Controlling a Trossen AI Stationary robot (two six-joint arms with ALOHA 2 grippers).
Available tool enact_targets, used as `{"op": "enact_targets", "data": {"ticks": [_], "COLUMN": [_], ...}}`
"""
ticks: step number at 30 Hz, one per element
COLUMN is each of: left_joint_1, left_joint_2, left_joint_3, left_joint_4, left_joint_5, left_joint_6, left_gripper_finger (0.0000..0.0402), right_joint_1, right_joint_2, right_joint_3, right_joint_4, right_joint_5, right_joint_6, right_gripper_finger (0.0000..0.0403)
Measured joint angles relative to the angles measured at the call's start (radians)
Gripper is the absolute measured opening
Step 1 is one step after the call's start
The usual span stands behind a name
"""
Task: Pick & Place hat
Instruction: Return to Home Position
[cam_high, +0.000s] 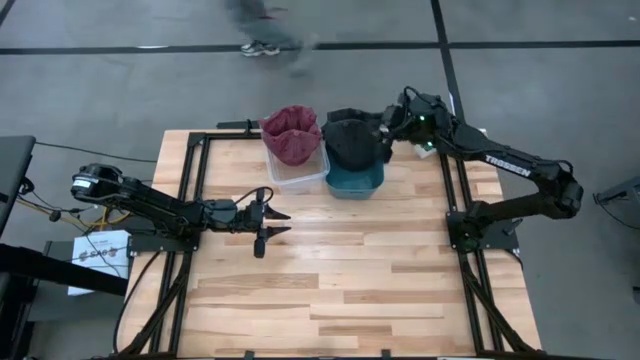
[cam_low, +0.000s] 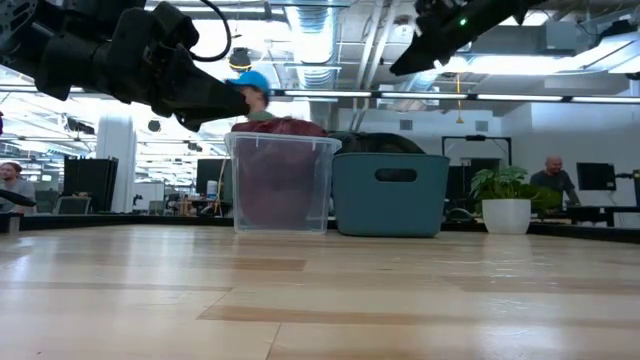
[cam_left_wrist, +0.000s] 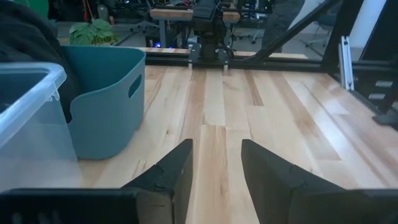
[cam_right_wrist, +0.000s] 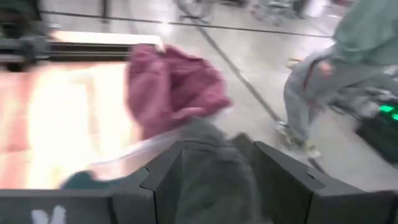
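Observation:
A dark grey hat (cam_high: 352, 142) lies heaped in a teal bin (cam_high: 356, 184) near the table's far edge. Left of it, a maroon hat (cam_high: 291, 133) fills a clear plastic bin (cam_high: 300, 176). My right gripper (cam_high: 389, 134) hangs open at the dark hat's right side. In the right wrist view the dark hat (cam_right_wrist: 211, 180) shows between the open fingers of my right gripper (cam_right_wrist: 217, 149), with the maroon hat (cam_right_wrist: 168, 87) beyond. My left gripper (cam_high: 272, 222) is open, above the table's left middle, pointing right. Its wrist view shows my left gripper (cam_left_wrist: 215, 163) over bare wood. My right gripper stands open over the dark grey hat's right side, slanting down from the right. Whether its fingers touch the hat I cannot tell.
Both bins stand side by side at the far middle of the table: the clear bin (cam_low: 280, 185) and the teal bin (cam_low: 390, 195). Bare wood (cam_high: 350, 280) spreads across the near half. A person (cam_high: 262, 40) walks on the floor past the far edge.

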Motion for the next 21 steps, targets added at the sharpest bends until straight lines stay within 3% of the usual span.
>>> {"op": "enact_targets", "data": {"ticks": [4,21], "left_joint_1": [0.0,0.0], "left_joint_2": [0.0,0.0], "left_joint_3": [0.0,0.0], "left_joint_4": [0.004,0.054], "left_joint_5": [0.0,0.0], "left_joint_6": [-0.051,-0.146], "left_gripper_finger": [0.0135,0.0135], "right_joint_1": [0.035,0.182], "right_joint_2": [-0.033,-0.079], "right_joint_3": [-0.001,-0.007], "right_joint_4": [-0.063,-0.195], "right_joint_5": [-0.059,-0.076], "right_joint_6": [0.0,0.065], "right_gripper_finger": [0.0184,0.0184]}}
